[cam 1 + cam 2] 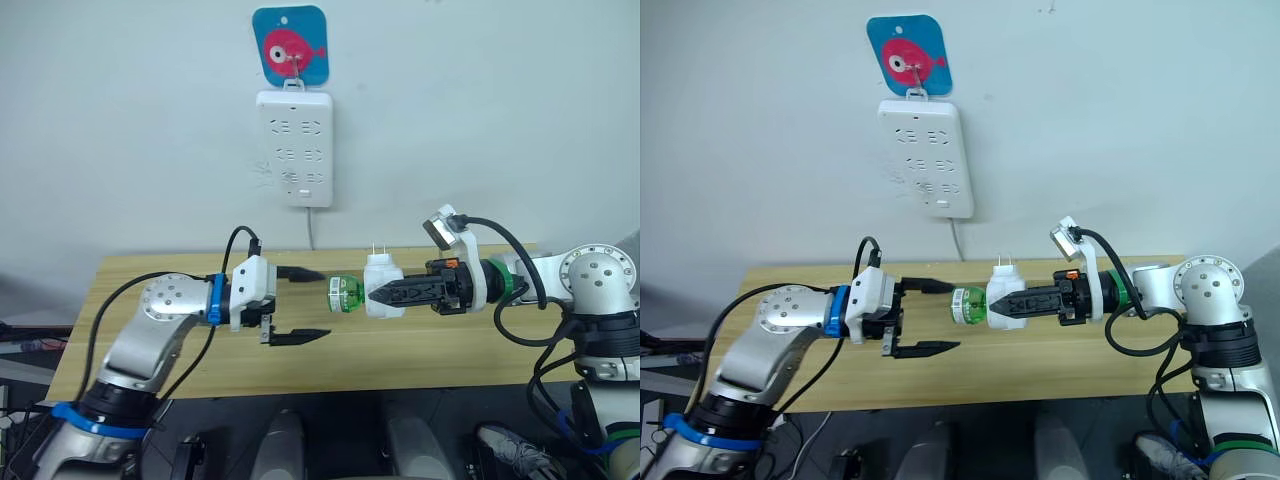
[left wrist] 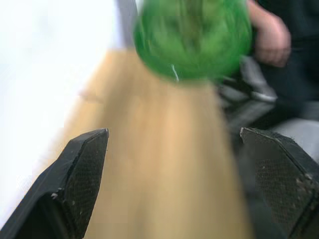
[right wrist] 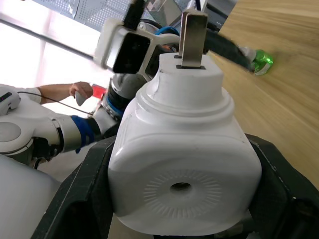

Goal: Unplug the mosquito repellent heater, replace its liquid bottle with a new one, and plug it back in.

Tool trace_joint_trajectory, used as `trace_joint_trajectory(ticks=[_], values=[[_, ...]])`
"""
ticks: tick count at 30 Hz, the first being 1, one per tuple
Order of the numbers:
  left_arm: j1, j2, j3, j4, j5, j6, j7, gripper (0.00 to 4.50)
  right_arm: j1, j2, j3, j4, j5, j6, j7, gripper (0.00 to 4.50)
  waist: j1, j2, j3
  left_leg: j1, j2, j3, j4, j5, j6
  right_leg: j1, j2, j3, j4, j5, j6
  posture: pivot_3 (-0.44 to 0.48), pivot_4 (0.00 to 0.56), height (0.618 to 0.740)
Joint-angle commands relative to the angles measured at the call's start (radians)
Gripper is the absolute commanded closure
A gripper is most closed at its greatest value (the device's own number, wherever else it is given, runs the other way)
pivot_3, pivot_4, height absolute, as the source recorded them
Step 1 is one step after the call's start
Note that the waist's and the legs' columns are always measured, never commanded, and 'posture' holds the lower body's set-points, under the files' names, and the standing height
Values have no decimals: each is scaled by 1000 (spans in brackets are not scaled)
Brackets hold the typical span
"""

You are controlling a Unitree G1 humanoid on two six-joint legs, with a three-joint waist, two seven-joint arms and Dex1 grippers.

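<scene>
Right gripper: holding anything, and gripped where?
Yes: the right gripper clamps the mosquito repellent heater by its white body sides, green bottle toward the open, empty left gripper.

- The mosquito repellent heater was held above the tabletop, its liquid bottle pointing left.
- The left gripper was just left of the bottle.
- The wall strip hung on the far wall.

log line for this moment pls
stage: bottle swap | right gripper: shut on heater, unplugged, over table | green bottle: in heater, faces left gripper | left gripper: open, apart
</scene>
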Motion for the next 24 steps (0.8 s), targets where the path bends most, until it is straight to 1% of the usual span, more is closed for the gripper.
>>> trace_joint_trajectory(ticks=[1, 2, 8, 14, 17, 22, 23, 24], values=[[1, -30, 24, 3, 18, -126, 16, 0, -2, 0, -31, -19, 13, 1, 22, 1446, -1, 0, 0, 0, 0, 0, 0, 0, 0, 0, 0, 0, 0, 0, 0, -70, 207, 725], [1, -36, 17, 7, 24, -165, 5, 0, -1, 0, -31, -20, 13, 1, 22, 1446, -1, 0, 0, 0, 0, 0, 0, 0, 0, 0, 0, 0, 0, 0, 0, -70, 207, 725], [-29, -83, 8, 33, 22, -267, 2, 0, -2, 2, -31, -21, 15, 2, 20, 1446, -2, 0, 0, 0, 0, 0, 0, 0, 0, 0, 0, 0, 1, 0, 0, -72, 204, 725], [-40, -96, -8, 37, 12, -321, -13, 0, -2, 1, -32, -24, 15, 2, 18, 1446, -4, 0, 0, 1, 0, 0, 0, 0, 0, 0, 0, 0, 2, 0, 0, -77, 203, 725], [-43, -98, -16, 23, 3, -335, -21, 576, -1, 0, -32, -24, 16, 4, 17, 1446, -5, 0, 0, 1, 0, 0, 0, 0, 0, 0, 1, 0, 2, 0, 0, -77, 203, 725], [-36, -92, -28, 22, 1, -342, -38, 2112, 0, 1, -33, -27, 16, 3, 14, 1446, -8, 0, 0, 1, 0, -1, 0, 0, 0, 0, 1, -1, 2, 0, 0, -79, 201, 725], [-36, -92, -29, 20, -1, -343, -39, 2236, 0, 1, -33, -27, 16, 3, 14, 1446, -9, 0, 0, 1, 0, -1, 0, 0, 0, 0, 1, -1, 2, 0, 0, -79, 201, 725], [-37, -91, -29, 18, 0, -341, -40, 2234, 0, 1, -33, -27, 16, 3, 13, 1446, -10, 0, 0, 1, 0, -1, 0, 0, 0, 0, 1, -1, 2, 0, 0, -79, 201, 725]])
